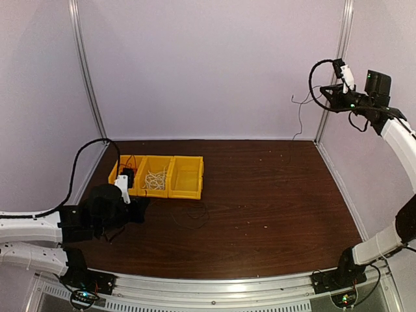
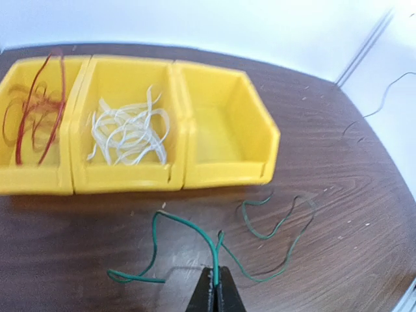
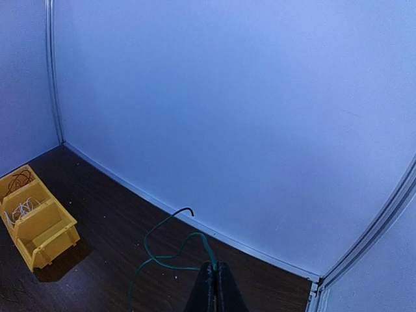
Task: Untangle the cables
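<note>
The left claw (image 2: 213, 286) is pressing shut on a green cable (image 2: 185, 227). It is pinching it partway along, and one end is arching up just ahead of the fingers and curling off to the left in the air. Beyond it, three yellow bins (image 1: 185, 194) are sitting side by side, touching. The left bin (image 2: 32, 182) is holding red cables (image 2: 36, 110), the middle bin (image 2: 123, 179) is holding white cables (image 2: 130, 130), and the right bin (image 2: 227, 172) is standing against the middle one. To the right of the claw, more green cable (image 2: 279, 227) is lying in loose waves on the table; I cannot tell whether it is a separate piece. From above it is showing as a faint dark loop in front of the bins. Far to the right, the right claw (image 3: 213, 286) is hanging high near the back wall (image 3: 227, 97), clamped together on another green cable (image 3: 145, 246), which is dangling toward the table.
</note>
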Robot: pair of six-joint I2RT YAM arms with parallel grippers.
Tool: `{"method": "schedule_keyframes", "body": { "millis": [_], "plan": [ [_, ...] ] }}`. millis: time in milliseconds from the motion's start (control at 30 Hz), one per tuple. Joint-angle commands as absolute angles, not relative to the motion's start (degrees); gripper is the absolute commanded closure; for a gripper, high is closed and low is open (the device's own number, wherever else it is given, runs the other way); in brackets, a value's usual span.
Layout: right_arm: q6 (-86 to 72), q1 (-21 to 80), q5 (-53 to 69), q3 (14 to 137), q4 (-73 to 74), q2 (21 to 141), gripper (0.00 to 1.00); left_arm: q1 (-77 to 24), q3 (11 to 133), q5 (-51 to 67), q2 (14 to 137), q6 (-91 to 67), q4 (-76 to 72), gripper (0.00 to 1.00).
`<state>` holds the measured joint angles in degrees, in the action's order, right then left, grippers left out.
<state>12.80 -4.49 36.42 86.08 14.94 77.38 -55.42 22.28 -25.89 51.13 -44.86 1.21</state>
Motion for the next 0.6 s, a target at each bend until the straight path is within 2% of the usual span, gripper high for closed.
{"method": "schedule_keyframes", "body": {
  "millis": [0,167,267,333,400,433,567],
  "plan": [
    [13.42,-4.25,44.12,80.44,13.60,74.04,1.00,-55.07,31.78,-23.41,52.31,-30.03,-3.62,1.00],
    [17.39,-0.39,49.60,72.28,17.68,74.75,1.00,-54.98,43.84,-24.58,57.70,-22.18,-3.36,1.00],
    [26.21,6.89,49.00,67.40,24.93,75.96,0.95,-53.40,51.80,-25.06,62.33,-19.76,-1.98,1.00],
    [31.09,11.33,47.25,64.00,28.32,77.05,0.87,-51.52,57.21,-23.90,65.62,-18.78,-0.56,1.00],
    [32.61,14.27,46.69,60.85,29.68,78.45,0.70,-49.56,62.04,-22.52,68.46,-17.81,-0.27,1.00],
    [33.06,14.99,47.19,59.42,29.87,79.00,0.65,-48.51,64.36,-21.60,69.74,-17.23,0.35,1.00],
    [35.46,15.37,48.46,55.65,30.18,80.29,0.52,-44.79,74.27,-19.12,74.66,-15.66,3.21,1.00]
  ]
}}
